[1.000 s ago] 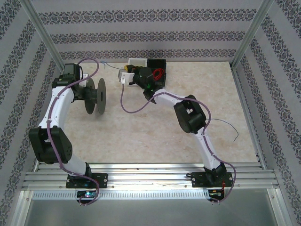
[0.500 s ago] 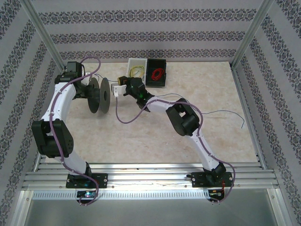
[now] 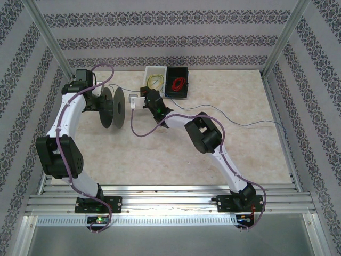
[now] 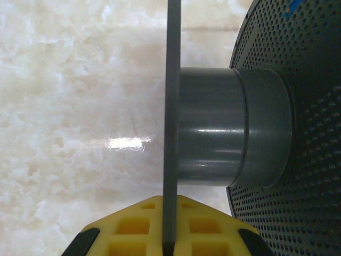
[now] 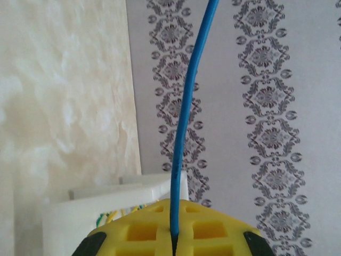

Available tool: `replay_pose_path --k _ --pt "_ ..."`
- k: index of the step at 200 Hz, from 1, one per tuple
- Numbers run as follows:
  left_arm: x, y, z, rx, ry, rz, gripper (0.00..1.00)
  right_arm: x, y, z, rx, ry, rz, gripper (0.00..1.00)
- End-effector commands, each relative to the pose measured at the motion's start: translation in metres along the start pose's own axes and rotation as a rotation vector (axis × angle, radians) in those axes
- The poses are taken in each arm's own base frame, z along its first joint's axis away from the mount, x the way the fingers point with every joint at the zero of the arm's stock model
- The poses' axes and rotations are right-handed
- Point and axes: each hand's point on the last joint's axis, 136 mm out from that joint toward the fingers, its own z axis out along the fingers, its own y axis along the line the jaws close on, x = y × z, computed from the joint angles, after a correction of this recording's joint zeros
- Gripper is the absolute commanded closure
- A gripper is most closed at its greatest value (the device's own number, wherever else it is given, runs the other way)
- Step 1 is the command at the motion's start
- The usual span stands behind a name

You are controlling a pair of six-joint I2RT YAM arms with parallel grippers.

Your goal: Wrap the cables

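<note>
The black spool [image 3: 113, 107] stands on edge at the back left of the table. My left gripper [image 3: 97, 103] is shut on its thin outer flange [image 4: 171, 106], which runs edge-on between the yellow pads of the left gripper [image 4: 170, 242]; the grey core [image 4: 210, 133] and the perforated flange [image 4: 298, 80] lie to the right. My right gripper [image 3: 136, 101] hovers just right of the spool. The thin blue wire [image 5: 187, 106] rises from the right gripper [image 5: 173, 237], which is shut on it. The blue wire [image 3: 245, 125] trails across the table toward the right edge.
A white box [image 3: 155, 80] with a yellow coil and a black box [image 3: 178, 82] with a red coil stand at the back, just behind my right gripper. Purple arm cords [image 3: 139, 133] loop over the table. Patterned walls and metal posts [image 3: 277, 48] enclose it.
My right gripper has moved lower beside the spool, dragging the blue wire's tail out longer across the table. The left arm shifted the spool slightly early on.
</note>
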Motion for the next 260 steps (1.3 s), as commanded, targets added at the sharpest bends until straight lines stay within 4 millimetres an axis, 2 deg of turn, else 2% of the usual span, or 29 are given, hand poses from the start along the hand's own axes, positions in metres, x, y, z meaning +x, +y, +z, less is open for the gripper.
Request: replay_pose_path --k 1,33,69,117,138,162,192,220,237,260 --pt "-0.014 0.001 -0.01 -0.032 -0.032 -0.001 1.0 0.01 -0.024 0.002 0.105 0.067 -0.015 1.0" --pt "-0.014 0.005 -0.007 -0.057 -0.011 -0.004 1.0 0.014 -0.027 -0.001 0.152 0.081 -0.04 1.0" --pt "-0.012 -0.003 -0.001 -0.042 0.028 0.056 1.0 0.014 -0.025 -0.003 0.177 0.073 -0.045 1.0" --pt "-0.014 -0.006 0.004 -0.028 0.048 0.04 1.0 0.012 -0.04 -0.012 0.204 0.062 -0.073 1.0" --pt "-0.016 -0.009 0.006 -0.007 0.057 0.039 1.0 0.01 -0.042 -0.022 0.198 0.024 -0.068 1.0" --pt "-0.018 -0.014 0.008 0.024 0.049 0.043 1.0 0.001 -0.03 -0.04 0.131 -0.072 -0.038 1.0" --pt "-0.018 -0.016 0.008 0.036 0.047 0.049 1.0 -0.003 -0.032 -0.049 0.12 -0.115 -0.036 1.0" --pt "-0.018 -0.014 0.007 0.019 0.048 0.055 1.0 -0.016 -0.029 -0.066 -0.011 -0.216 0.049 1.0" --pt "-0.017 -0.012 0.007 0.011 0.053 0.057 1.0 -0.023 -0.015 -0.078 -0.133 -0.266 0.04 1.0" --pt "-0.017 -0.012 0.009 0.012 0.054 0.059 1.0 -0.023 -0.002 -0.089 -0.285 -0.267 0.048 1.0"
